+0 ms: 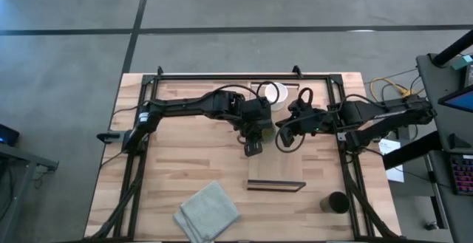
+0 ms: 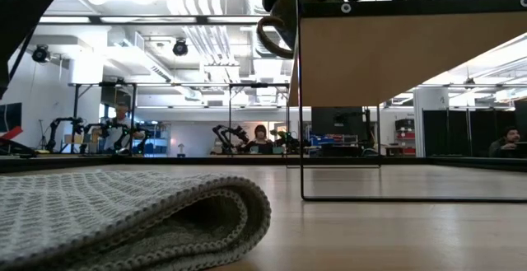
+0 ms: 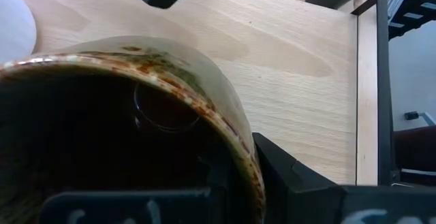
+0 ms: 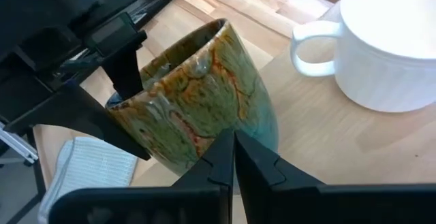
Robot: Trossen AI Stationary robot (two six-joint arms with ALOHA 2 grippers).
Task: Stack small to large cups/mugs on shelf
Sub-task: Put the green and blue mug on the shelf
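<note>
The olive-brown mug (image 4: 197,94) with a brown inside (image 3: 102,135) is tilted over the light-wood shelf (image 1: 288,165), its mouth toward my left arm. My left gripper (image 1: 255,134) is shut on it. My right gripper (image 4: 233,149) is shut and sits right at the mug's outer wall, to the right of my left gripper in the high view (image 1: 284,136). The white handled mug (image 4: 388,47) stands upright on its base on the shelf's far part (image 1: 272,93). The dark handleless cup (image 1: 337,202) stands on the tabletop at the near right. My left gripper pinches the olive mug's rim (image 3: 238,156), with one finger (image 4: 126,67) inside the mouth and the other (image 3: 293,176) outside the wall. The mug is tilted; I cannot tell whether its base touches the shelf. My right gripper's shut fingertips are at the mug's outer wall (image 4: 238,125); I cannot tell whether they touch it.
A folded grey cloth (image 1: 207,212) lies on the table near the front edge, left of the shelf's dark end frame (image 1: 276,186). The table's dark rails run along the far edge and both sides. People stand in the room beyond the table.
</note>
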